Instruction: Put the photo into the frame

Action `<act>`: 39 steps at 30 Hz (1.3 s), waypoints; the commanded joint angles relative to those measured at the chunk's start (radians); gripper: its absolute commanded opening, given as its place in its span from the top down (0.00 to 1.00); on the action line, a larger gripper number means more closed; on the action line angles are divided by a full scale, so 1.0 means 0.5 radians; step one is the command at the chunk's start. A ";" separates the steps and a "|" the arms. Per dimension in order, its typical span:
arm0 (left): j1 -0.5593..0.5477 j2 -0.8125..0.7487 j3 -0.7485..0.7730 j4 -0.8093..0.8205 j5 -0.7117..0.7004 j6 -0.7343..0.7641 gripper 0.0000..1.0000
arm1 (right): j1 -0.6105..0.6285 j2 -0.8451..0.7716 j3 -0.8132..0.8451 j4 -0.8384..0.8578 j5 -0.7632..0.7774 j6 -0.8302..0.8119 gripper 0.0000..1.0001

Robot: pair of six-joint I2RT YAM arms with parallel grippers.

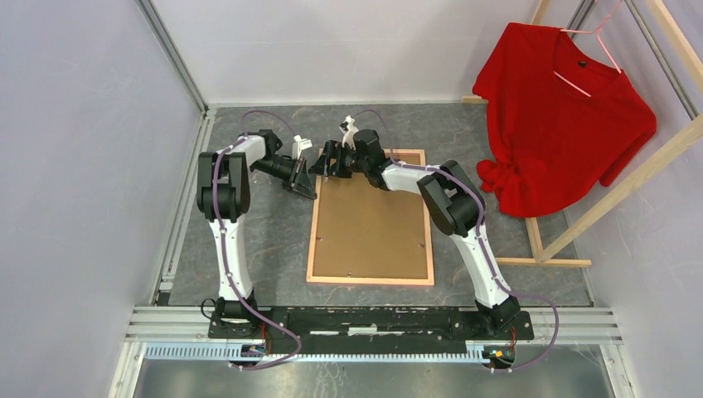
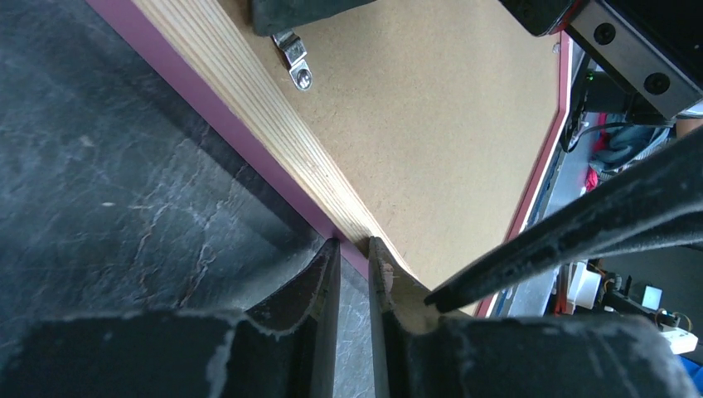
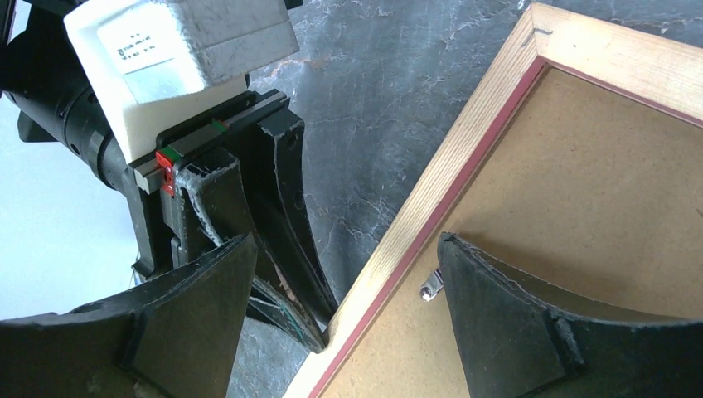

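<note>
The frame [image 1: 370, 280] lies face down on the table [image 1: 265, 249], with its brown backing [image 1: 369, 215] upward. At the frame's far left corner, the left claw [image 2: 352, 249] is pressed nearly together, pinching the frame's left rim. The right claw [image 3: 346, 240] is spread wide and straddles that same rim, one finger over the backing beside a metal clip [image 3: 429, 286].

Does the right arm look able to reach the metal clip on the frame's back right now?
Probably yes: the right gripper hangs open astride the frame's rim, with the clip bare beside one finger.
</note>
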 commanded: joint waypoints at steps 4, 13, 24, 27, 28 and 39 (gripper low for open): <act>-0.038 0.001 -0.056 0.005 -0.046 0.123 0.76 | 0.023 0.038 -0.004 -0.012 -0.026 0.025 0.13; -0.035 0.000 -0.077 0.007 -0.092 0.143 0.76 | -0.063 -0.209 -0.194 -0.081 0.067 -0.098 0.12; -0.033 -0.009 -0.078 0.007 -0.106 0.145 0.76 | 0.014 -0.224 -0.305 -0.088 0.028 -0.121 0.12; -0.033 -0.006 -0.079 0.004 -0.108 0.142 0.76 | 0.044 -0.186 -0.264 -0.083 0.017 -0.105 0.12; -0.035 -0.005 -0.080 0.005 -0.109 0.141 0.77 | 0.052 -0.174 -0.251 -0.086 0.018 -0.100 0.12; -0.035 -0.011 -0.098 0.004 -0.125 0.157 0.77 | 0.053 -0.113 -0.132 -0.161 0.087 -0.148 0.13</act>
